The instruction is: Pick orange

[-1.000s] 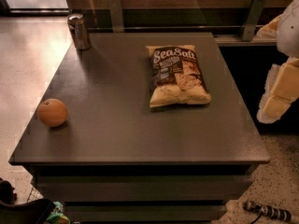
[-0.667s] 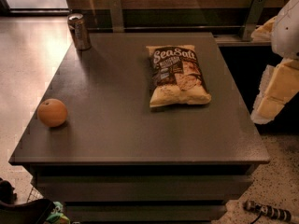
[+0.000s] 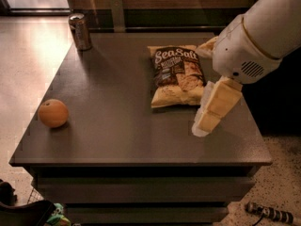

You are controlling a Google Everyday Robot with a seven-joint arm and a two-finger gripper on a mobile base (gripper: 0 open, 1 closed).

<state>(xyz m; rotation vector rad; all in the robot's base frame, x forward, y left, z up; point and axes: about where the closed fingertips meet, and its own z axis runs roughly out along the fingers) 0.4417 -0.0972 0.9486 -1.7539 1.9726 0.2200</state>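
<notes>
While gripper [image 3: 203,125] hangs beside chip bag [image 3: 178,76], orange [image 3: 53,113] round, dull-skinned.

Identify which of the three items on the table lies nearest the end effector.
The chip bag: the end effector hovers just beside its near corner, while the orange and can sit much farther away.

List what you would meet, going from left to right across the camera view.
orange → soda can → chip bag → gripper, hanging over the right part of the table.
</notes>
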